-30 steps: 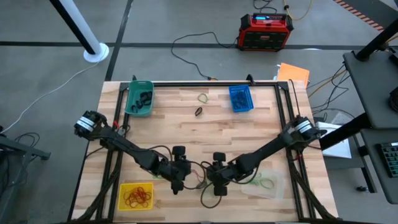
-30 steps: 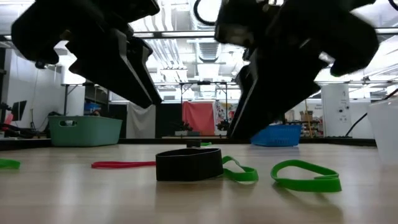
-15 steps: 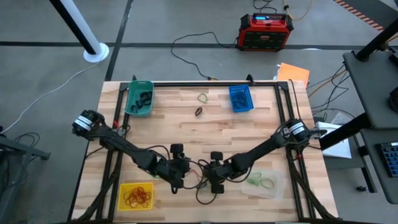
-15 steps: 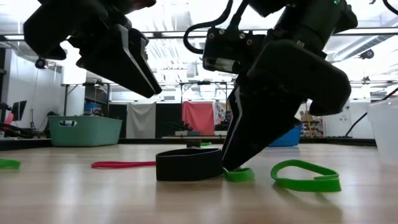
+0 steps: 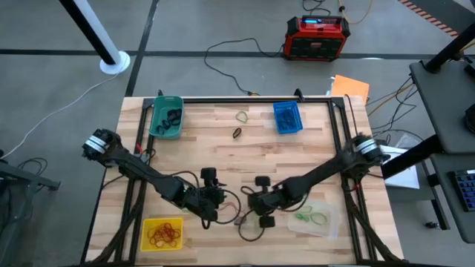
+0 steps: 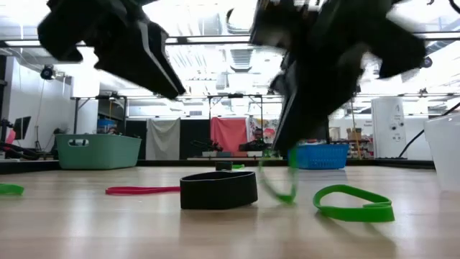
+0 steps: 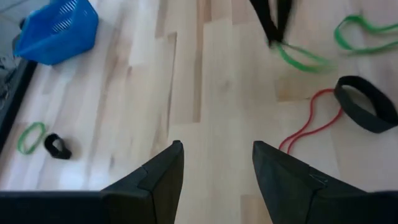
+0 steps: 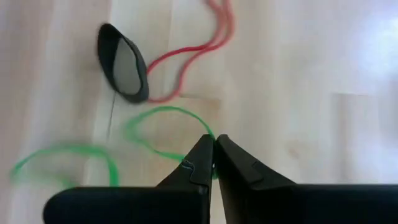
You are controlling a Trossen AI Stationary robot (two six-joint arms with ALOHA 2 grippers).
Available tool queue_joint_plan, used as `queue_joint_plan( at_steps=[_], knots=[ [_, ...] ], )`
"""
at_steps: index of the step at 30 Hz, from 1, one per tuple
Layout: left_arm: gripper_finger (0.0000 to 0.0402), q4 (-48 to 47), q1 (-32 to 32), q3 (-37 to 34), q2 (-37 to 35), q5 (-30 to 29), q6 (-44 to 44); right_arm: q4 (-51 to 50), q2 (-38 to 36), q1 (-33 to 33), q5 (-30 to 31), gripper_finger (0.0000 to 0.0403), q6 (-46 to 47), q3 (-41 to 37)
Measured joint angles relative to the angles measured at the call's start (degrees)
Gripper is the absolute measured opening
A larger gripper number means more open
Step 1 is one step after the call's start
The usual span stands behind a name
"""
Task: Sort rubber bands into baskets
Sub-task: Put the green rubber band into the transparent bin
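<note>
Near the table's front edge, a green rubber band (image 6: 277, 180) is pinched by the right gripper (image 8: 213, 152), while the left gripper (image 7: 217, 165) is held spread and empty.

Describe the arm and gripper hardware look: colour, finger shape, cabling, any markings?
Both arms are dark, near black, slim multi-joint links with light silver-grey joints near the table edges. The left gripper has two matte black fingers, broad and wedge-like. The right gripper has the same black fingers, tapering to narrow tips. Thin black cables loop by both wrists. No markings are legible.
</note>
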Motion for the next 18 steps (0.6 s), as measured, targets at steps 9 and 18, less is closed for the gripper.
queue_joint_plan(
  at_steps=[9, 18],
  knots=[
    [0.0175, -7.6, 0.0, 0.0, -12.6, -0.4, 4.1, -24.7, -19.6, 0.9, 1.9, 0.0009, 7.6, 0.1],
    [0.0175, -11.4, 0.1, 0.0, -20.2, -1.6, 7.4, -36.5, -31.0, 9.0, 2.9, 0.0009, 27.6, -4.3]
  ],
)
